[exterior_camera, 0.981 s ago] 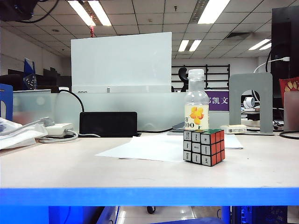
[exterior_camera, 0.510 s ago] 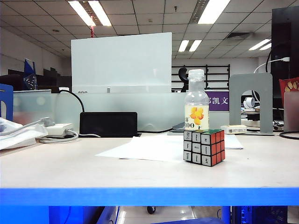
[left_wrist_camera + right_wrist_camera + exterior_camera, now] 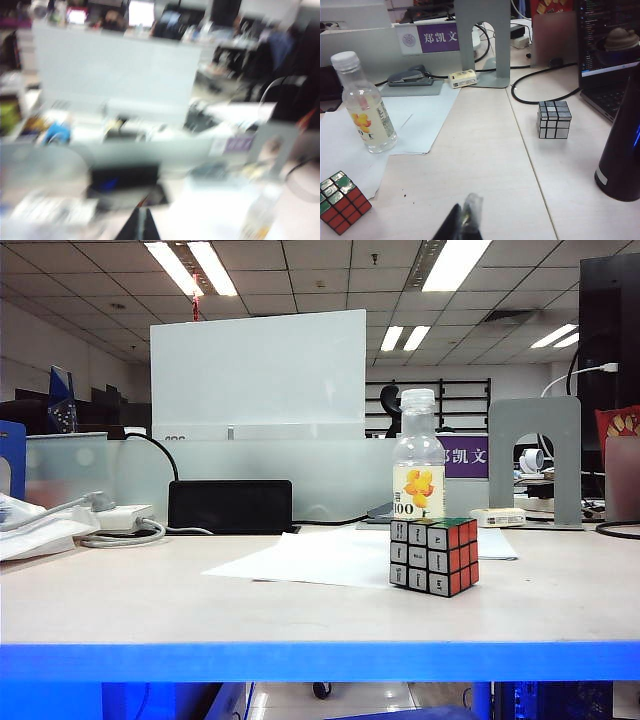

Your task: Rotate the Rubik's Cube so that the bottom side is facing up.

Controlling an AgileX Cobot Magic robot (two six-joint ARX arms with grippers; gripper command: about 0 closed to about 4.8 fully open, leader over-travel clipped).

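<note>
the rubik's cube (image 3: 343,202) sits near the bottle (image 3: 364,106), apart from the closed right tool (image 3: 462,225); the closed left tool (image 3: 139,226) is blurred.

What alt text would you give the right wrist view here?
The right pincer, shut and holding nothing, hangs above a pale desk. The Rubik's Cube sits at the edge of white paper off to one side near a clear bottle; a silver cube and a grey bookend lie farther off.
</note>
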